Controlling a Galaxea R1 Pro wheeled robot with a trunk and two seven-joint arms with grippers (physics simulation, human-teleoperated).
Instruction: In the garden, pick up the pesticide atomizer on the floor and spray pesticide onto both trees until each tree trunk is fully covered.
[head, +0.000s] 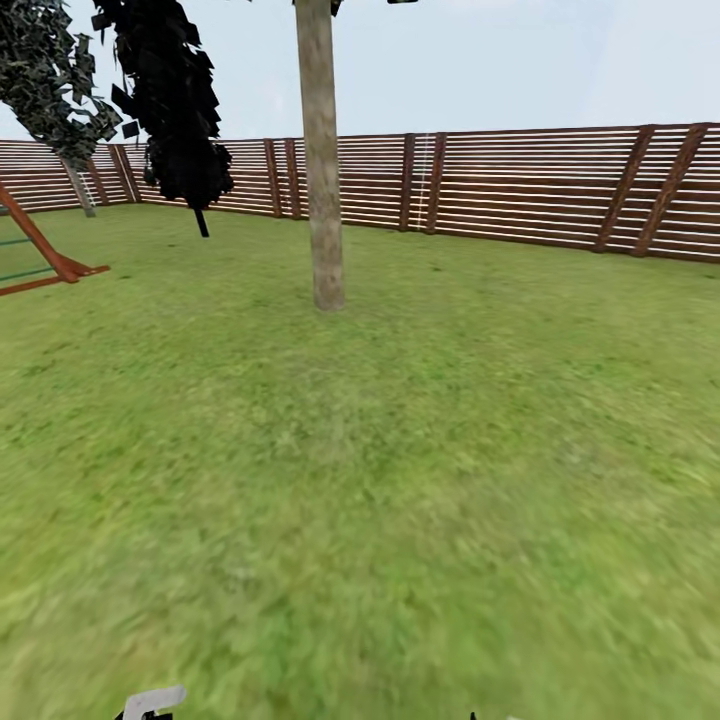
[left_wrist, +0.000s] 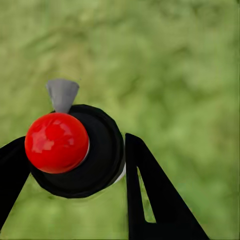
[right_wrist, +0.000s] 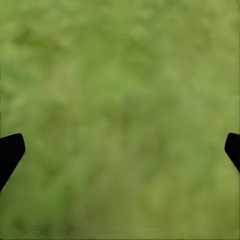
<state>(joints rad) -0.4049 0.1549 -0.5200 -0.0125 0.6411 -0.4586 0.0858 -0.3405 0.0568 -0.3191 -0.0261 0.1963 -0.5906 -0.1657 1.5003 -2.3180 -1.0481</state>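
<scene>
Red-topped pesticide atomizer (left_wrist: 75, 150) sits clamped in the left claw (left_wrist: 75, 170); right claw (right_wrist: 120, 150) gapes over grass (right_wrist: 120, 75); head camera sees a tree trunk (head: 322, 180).

Pesticide atomizer (left_wrist: 82, 160): glossy red dot, matt black rim. Tree trunk (head: 320, 160): smooth, mottled bark. Fence (head: 540, 190): brown wooden slats. Lawn (head: 400, 450): rough grass

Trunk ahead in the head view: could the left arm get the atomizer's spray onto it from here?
Probably not yet. The trunk stands well off across open grass. Nothing blocks the way, and the left fingers hold the atomizer, but the robot likely must roll closer.
</scene>
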